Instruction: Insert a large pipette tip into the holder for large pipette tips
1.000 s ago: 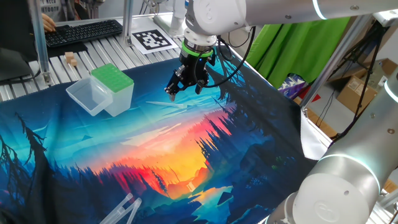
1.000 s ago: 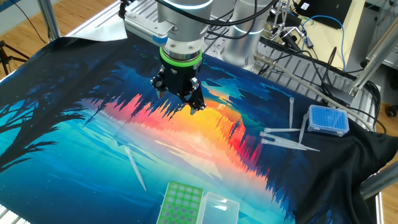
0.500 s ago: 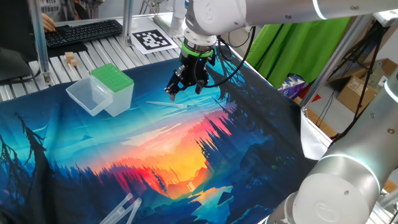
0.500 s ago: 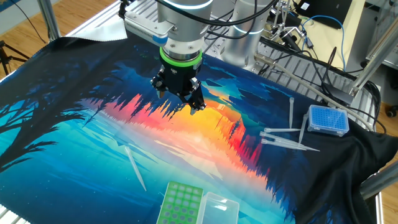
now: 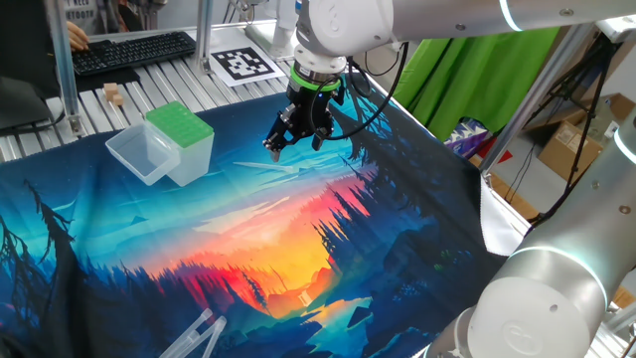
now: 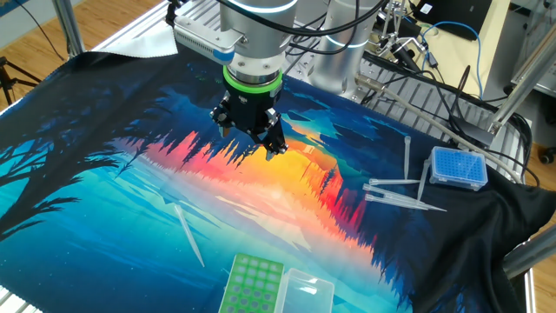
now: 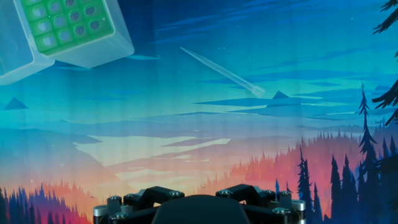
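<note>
The gripper (image 5: 295,138) hangs above the printed mat (image 5: 298,229), clear of the cloth; its black fingers (image 6: 274,143) point down and wide apart in the other fixed view, with nothing seen between them — the hand view shows the two spread fingers at its lower edge.

The large pipette tip (image 6: 188,233) lies flat on the mat, loose and alone, near the green-topped box; in the hand view it shows as a thin pale cone (image 7: 222,72) running diagonally, just right of the box's corner but not touching it.

The holder for large pipette tips (image 5: 180,139) stands on the mat's far left in one fixed view, its green perforated top (image 7: 65,25) facing up and its clear lid (image 5: 138,154) swung open and lying beside it; the gripper is well apart from it.

In the other fixed view, a blue tip box (image 6: 459,168) sits at the far right, with several loose slender tips (image 6: 401,193) scattered just beside it.
</note>
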`<state>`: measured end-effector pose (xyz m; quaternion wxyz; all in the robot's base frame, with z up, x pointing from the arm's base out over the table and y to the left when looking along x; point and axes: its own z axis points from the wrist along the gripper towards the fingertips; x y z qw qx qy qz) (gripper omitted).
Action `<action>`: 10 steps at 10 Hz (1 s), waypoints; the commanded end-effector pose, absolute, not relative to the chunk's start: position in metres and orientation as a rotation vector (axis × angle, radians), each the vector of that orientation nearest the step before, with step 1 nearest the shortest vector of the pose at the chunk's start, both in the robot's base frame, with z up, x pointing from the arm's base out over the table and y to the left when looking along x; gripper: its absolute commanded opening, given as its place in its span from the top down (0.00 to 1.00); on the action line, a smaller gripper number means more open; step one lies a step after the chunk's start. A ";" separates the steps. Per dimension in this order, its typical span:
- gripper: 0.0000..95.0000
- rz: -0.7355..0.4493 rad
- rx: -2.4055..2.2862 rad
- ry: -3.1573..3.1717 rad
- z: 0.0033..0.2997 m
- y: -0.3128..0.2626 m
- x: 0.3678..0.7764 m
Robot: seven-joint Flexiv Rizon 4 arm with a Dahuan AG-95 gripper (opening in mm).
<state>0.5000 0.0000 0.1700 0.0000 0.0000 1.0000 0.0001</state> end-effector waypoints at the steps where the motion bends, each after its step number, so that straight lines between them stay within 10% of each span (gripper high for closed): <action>1: 0.80 0.000 0.000 3.142 0.170 0.000 0.500; 2: 0.80 0.092 0.880 3.004 0.168 0.000 0.500; 4: 0.80 0.091 0.870 3.006 0.166 0.001 0.498; 5: 1.00 0.091 0.869 3.006 0.165 0.000 0.497; 10: 1.00 0.089 0.857 3.008 0.159 0.000 0.489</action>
